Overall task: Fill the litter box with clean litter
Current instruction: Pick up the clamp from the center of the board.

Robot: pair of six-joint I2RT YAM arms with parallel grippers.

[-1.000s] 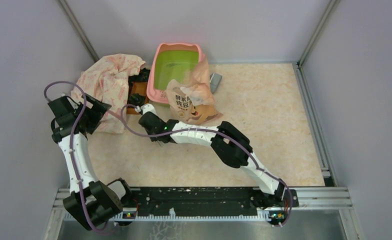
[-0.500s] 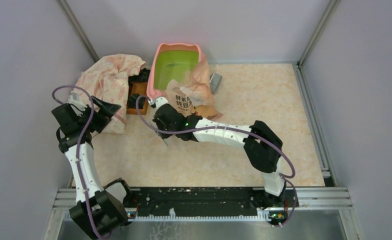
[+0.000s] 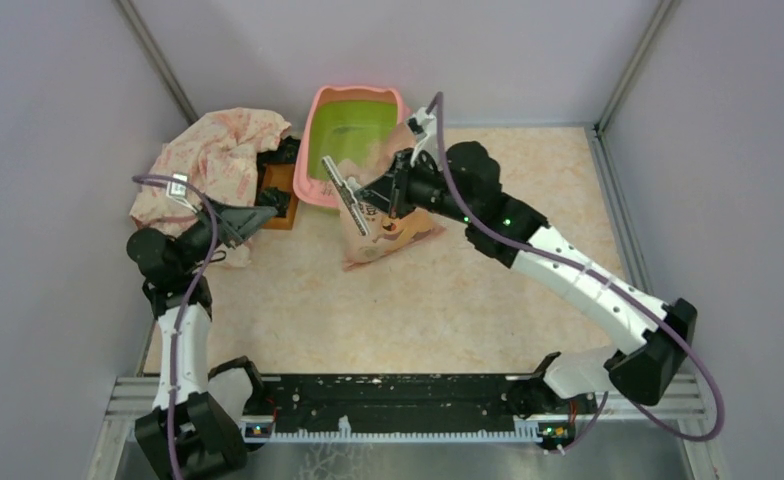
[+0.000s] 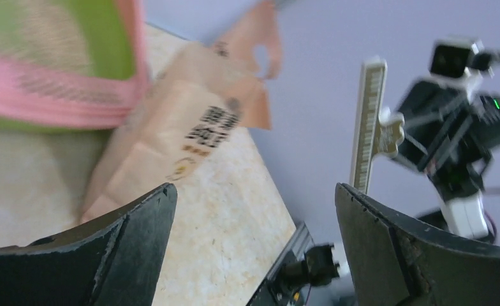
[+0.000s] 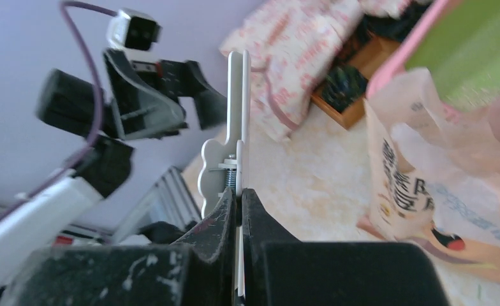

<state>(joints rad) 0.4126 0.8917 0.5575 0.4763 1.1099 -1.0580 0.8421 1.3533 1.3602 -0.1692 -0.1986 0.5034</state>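
Note:
The litter box point(image 3: 314, 150), pink-rimmed and lime-green inside, stands at the back; its rim also shows in the left wrist view point(image 4: 56, 95) and the right wrist view point(image 5: 413, 51). The peach bag of clean litter point(image 3: 383, 228) lies against its front right corner, lettering up point(image 4: 171, 134) point(image 5: 426, 191); no granules can be made out. My right gripper point(image 3: 366, 197) point(image 5: 240, 191) hangs above the bag, shut on a long white clip point(image 3: 344, 193) point(image 5: 238, 121) point(image 4: 368, 127). My left gripper point(image 3: 268, 210) point(image 4: 255, 191) is open and empty, left of the bag.
A crumpled patterned cloth point(image 3: 218, 160) lies at the back left, partly over a brown box point(image 3: 280, 185) holding dark items. Lilac walls close in the left, back and right. A metal rail point(image 3: 418, 390) runs along the near edge.
My right arm has swung up and to the right, carrying the white clip from the floor left of the bag to above it. The left arm has moved inward and higher, still open.

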